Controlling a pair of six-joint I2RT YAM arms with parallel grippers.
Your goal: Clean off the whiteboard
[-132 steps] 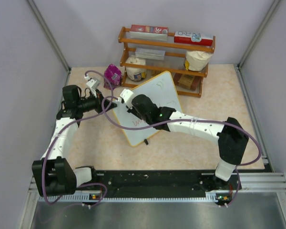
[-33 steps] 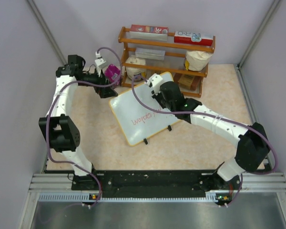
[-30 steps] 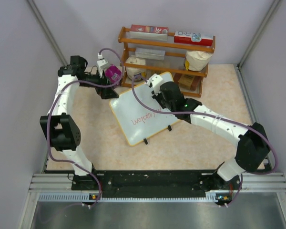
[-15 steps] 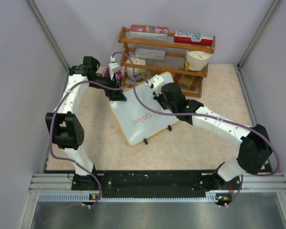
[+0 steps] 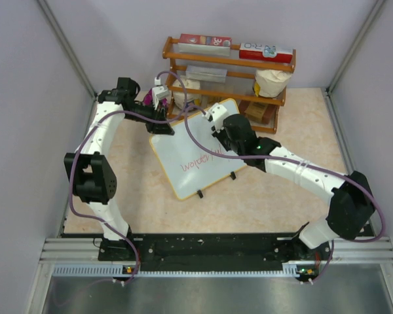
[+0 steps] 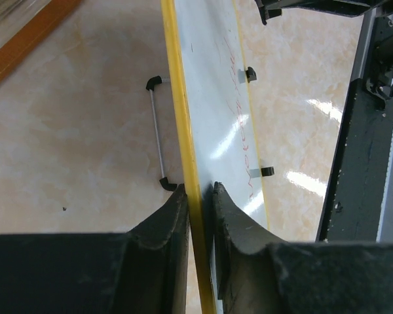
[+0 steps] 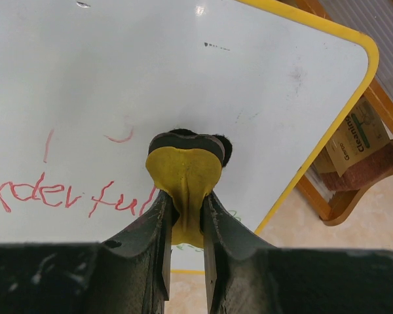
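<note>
The whiteboard, white with a yellow frame and black feet, stands tilted in the middle of the table and bears red writing. My left gripper is shut on its yellow back edge, near the left corner; the frame runs between the two pads. My right gripper is shut on a yellow eraser with a black felt face and presses it on the board's upper part, just right of the red word "wonderful".
A wooden rack with boxes, a jar and a sack stands right behind the board. A purple packet lies by the left arm. A brown box sits beside the board's corner. Grey walls close both sides.
My left gripper has moved a little right and back and is shut on the board's back edge. The right gripper with the eraser has moved well to the right across the board.
</note>
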